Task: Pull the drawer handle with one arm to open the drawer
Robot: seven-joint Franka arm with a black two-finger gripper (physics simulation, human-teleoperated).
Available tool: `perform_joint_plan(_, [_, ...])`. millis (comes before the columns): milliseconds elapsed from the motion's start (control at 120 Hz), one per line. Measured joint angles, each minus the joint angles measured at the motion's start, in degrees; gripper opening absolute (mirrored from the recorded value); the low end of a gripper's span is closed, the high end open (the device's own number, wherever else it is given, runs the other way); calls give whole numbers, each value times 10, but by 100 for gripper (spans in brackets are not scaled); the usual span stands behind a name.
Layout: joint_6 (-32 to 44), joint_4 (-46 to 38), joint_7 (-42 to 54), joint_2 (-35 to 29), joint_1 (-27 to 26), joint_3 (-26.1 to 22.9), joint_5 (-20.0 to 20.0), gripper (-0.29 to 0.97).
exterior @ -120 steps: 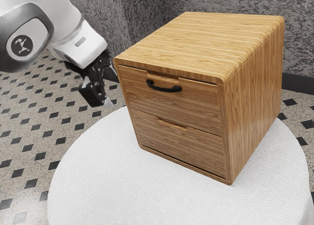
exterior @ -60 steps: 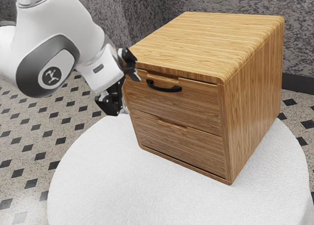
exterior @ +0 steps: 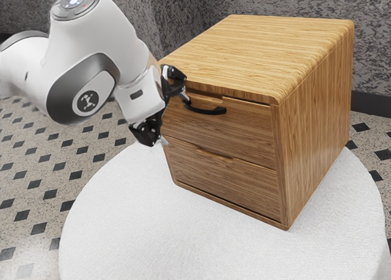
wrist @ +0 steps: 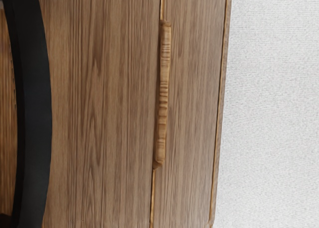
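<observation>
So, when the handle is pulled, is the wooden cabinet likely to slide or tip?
Tipping seems unlikely: the cabinet is broad and squat. Sliding seems possible: it merely rests on the white table. It looks like solid wood, so probably heavy.

Cabinet [exterior: 256, 54] striped tan, handle [exterior: 209, 111] black, table [exterior: 153, 231] white, floor [exterior: 36, 151] seemingly speckled with black diamonds.

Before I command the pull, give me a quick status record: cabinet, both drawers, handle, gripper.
cabinet: wooden, two drawers, standing on the white round table
top drawer: looks shut, front flush
handle: black bar on the top drawer
gripper: open, at the handle's end toward the exterior view's left, not shut on it
bottom drawer: looks shut
</observation>
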Motion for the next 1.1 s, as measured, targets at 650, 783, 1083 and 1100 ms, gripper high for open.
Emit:
perform_joint_plan(650, [7, -99, 31, -79, -46, 21, 0, 45])
perform_joint_plan(783, [13, -218, 33, -231, -61, 46, 2, 12])
perform_joint_plan(1083, [-124, -243, -56, -407, -35, 132, -16, 57])
perform_joint_plan(1100, [-141, -237, -74, -407, -35, 126, -20, 58])
